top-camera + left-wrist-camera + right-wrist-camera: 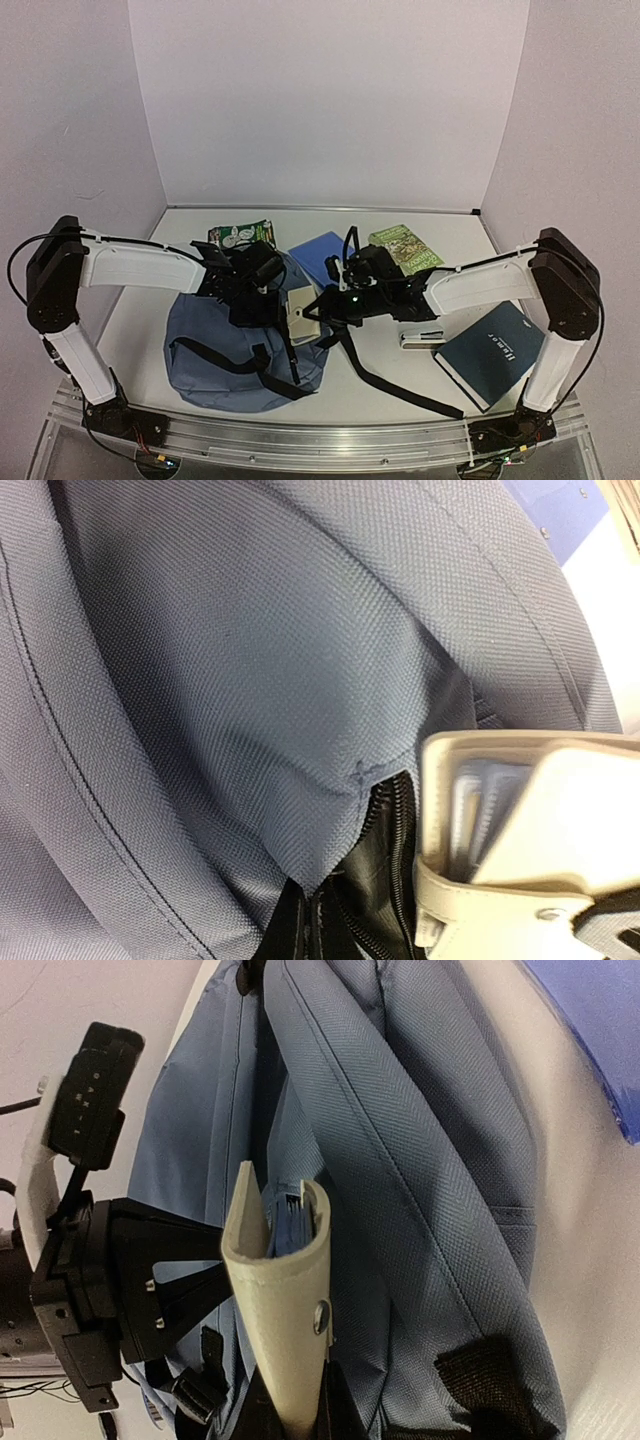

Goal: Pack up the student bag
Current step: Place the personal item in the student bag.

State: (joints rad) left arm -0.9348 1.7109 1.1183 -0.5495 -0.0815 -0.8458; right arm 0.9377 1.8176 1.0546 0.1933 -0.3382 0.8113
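Note:
The student bag [235, 350], a slate-blue backpack with black straps, lies at the near left of the table. My left gripper [250, 292] is shut on the fabric edge of the bag's opening; in the left wrist view its dark fingertips [300, 920] pinch the blue fabric [250, 680] beside the open zip and black lining [385, 880]. My right gripper [328, 303] is shut on a beige snap case [300, 313] with blue contents. It holds the case at the bag's opening. The case also shows in the left wrist view [540, 830] and the right wrist view [285, 1300], gripped at its lower end.
A flat blue notebook [320, 253] and a green book [405, 247] lie behind the bag. A green-and-white packet [240, 235] sits at the back left. A stapler [420, 337] and a dark navy book [490, 352] lie to the right. A black strap [395, 385] trails across the table.

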